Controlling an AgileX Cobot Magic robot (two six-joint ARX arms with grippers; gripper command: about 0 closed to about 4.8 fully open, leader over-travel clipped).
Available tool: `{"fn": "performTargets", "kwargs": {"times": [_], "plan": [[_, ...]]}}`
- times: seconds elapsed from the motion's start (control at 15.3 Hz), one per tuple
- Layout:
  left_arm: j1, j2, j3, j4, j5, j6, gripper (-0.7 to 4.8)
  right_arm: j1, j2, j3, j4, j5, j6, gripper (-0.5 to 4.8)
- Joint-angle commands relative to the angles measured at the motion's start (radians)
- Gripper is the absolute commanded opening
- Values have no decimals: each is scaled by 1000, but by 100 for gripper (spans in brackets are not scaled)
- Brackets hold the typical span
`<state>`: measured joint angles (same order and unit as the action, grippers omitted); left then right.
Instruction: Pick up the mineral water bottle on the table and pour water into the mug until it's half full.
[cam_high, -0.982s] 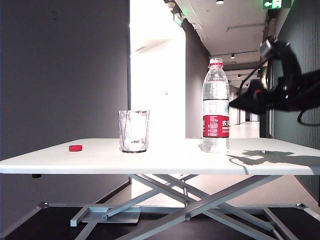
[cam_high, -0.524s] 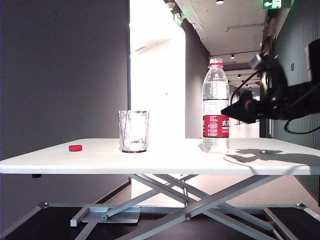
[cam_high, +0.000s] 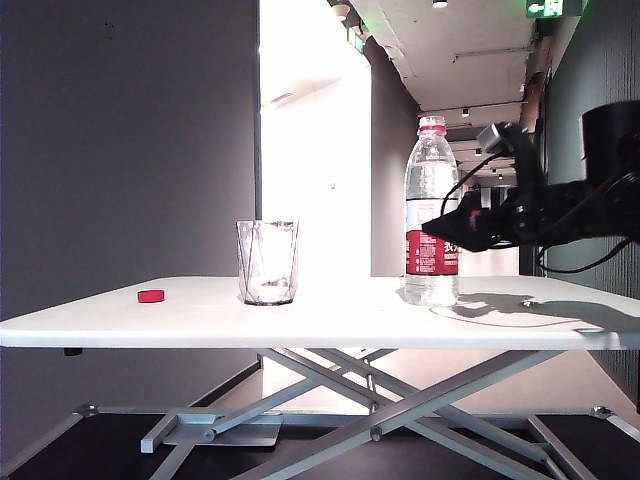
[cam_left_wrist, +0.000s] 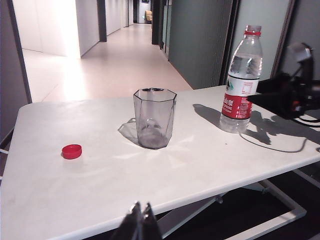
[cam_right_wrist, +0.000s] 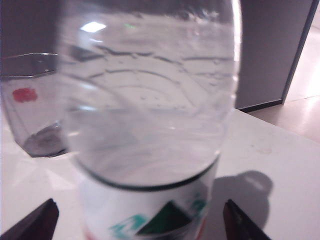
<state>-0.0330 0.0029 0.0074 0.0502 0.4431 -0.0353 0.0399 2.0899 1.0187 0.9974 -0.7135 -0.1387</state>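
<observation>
The water bottle (cam_high: 432, 212) stands upright on the white tabletop (cam_high: 330, 315), toward the right side in the exterior view, uncapped at the neck ring. The glass (cam_high: 267, 262) stands upright near the middle of the tabletop, well apart from the bottle, and a small red cap (cam_high: 151, 296) lies flat farther left, apart from the glass.

The right end effector (cam_high: 440, 232) reaches in from the right at label height, its tip overlapping the bottle in the exterior view. In the right wrist view its two fingers (cam_right_wrist: 35, 220) are spread wide, one to each side of the bottle, which fills the space between them; neither finger visibly touches the plastic.

The left end effector (cam_left_wrist: 140, 220) shows only in the left wrist view, low at the near edge of the tabletop, its fingertips pressed together with nothing between them, well away from the glass and cap.
</observation>
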Motion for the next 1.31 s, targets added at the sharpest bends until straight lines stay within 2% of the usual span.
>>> {"fn": "performTargets", "kwargs": {"times": [0.07, 0.2, 0.59, 1.31], "plan": [[-1, 1, 3, 10, 6, 6, -5, 1, 40, 51, 16, -38, 11, 479], [-1, 1, 3, 10, 6, 21, -5, 1, 70, 89, 16, -78, 16, 479], [-1, 1, 3, 10, 6, 24, -5, 1, 83, 151, -6, -77, 39, 479], [-1, 1, 3, -19, 6, 24, -5, 36, 83, 187, -27, 12, 64, 479]]}}
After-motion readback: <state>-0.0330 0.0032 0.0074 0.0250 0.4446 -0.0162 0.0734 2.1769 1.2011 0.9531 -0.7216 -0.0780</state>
